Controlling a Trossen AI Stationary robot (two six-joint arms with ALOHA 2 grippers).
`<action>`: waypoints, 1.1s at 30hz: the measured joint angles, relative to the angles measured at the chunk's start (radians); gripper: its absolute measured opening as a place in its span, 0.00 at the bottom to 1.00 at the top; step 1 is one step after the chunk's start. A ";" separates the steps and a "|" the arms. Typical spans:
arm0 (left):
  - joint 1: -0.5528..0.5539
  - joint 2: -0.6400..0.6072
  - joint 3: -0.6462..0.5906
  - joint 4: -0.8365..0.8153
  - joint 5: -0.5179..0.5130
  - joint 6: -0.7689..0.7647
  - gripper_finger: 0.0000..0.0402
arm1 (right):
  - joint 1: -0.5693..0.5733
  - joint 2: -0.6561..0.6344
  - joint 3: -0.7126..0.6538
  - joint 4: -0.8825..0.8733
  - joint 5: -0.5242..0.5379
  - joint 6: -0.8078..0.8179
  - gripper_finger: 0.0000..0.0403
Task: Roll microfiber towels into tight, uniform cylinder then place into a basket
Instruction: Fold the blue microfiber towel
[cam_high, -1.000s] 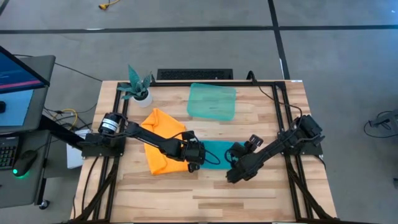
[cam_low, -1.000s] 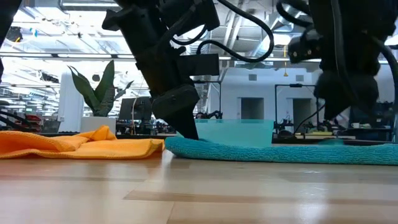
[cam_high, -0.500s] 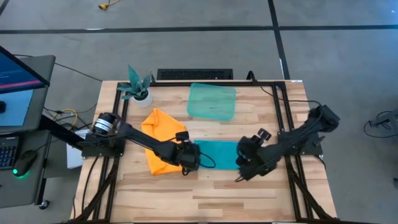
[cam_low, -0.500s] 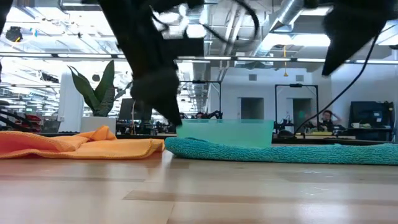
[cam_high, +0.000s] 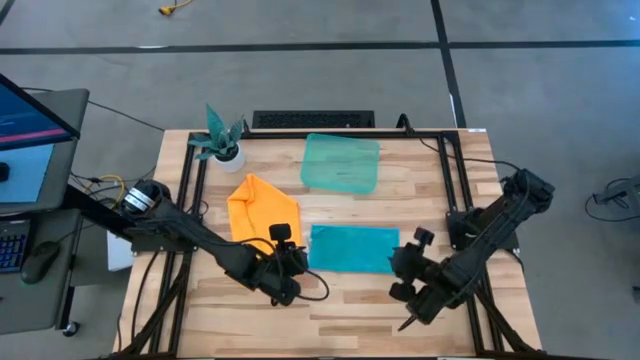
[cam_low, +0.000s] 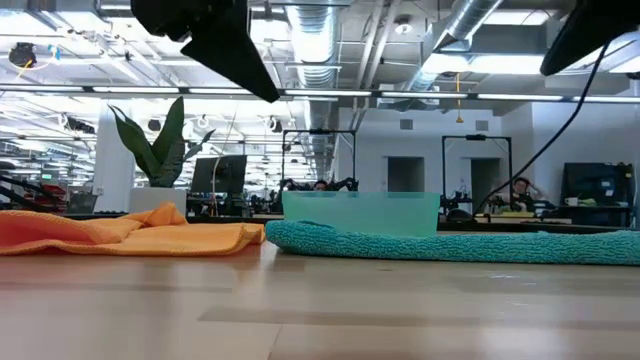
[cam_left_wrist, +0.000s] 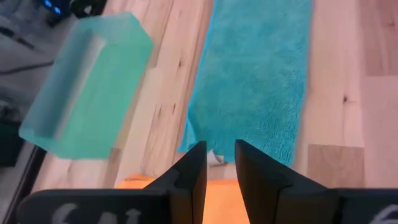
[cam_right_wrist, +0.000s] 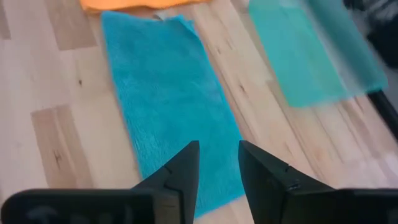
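The turquoise microfiber towel (cam_high: 352, 249) lies flat on the table as a folded rectangle, seen also in the left wrist view (cam_left_wrist: 255, 81) and the right wrist view (cam_right_wrist: 168, 93). The orange towel (cam_high: 263, 210) lies crumpled to its left, just touching its corner. The basket (cam_high: 341, 162), a teal-green tray, stands behind them near the far edge. My left gripper (cam_high: 285, 288) hovers in front of the towels' near-left side, its fingers (cam_left_wrist: 193, 171) a little apart with nothing between them. My right gripper (cam_high: 395, 255) hovers off the turquoise towel's near-right corner, open and empty (cam_right_wrist: 219, 165).
A small white pot with a teal plant (cam_high: 222, 148) stands at the far left corner. A black bar (cam_high: 312, 119) lies along the far edge. Black frame rails (cam_high: 465, 200) run down both sides. Bare wood (cam_high: 340, 320) stretches along the near edge.
Both grippers have lifted off the turquoise towel's ends and drawn back toward the near edge, the left one also leftward, the right one also rightward. The towel stays flat on the table, its whole rectangle now uncovered.
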 joint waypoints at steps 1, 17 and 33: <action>-0.002 0.000 0.000 0.003 0.000 0.008 0.19 | -0.006 0.014 0.000 0.019 0.000 -0.026 0.33; 0.010 0.000 0.000 0.001 0.003 0.009 0.19 | -0.231 0.210 0.000 0.174 -0.371 -0.345 0.33; 0.010 0.001 0.000 -0.004 0.046 0.006 0.19 | -0.236 0.011 -0.296 0.308 -0.403 -0.288 0.33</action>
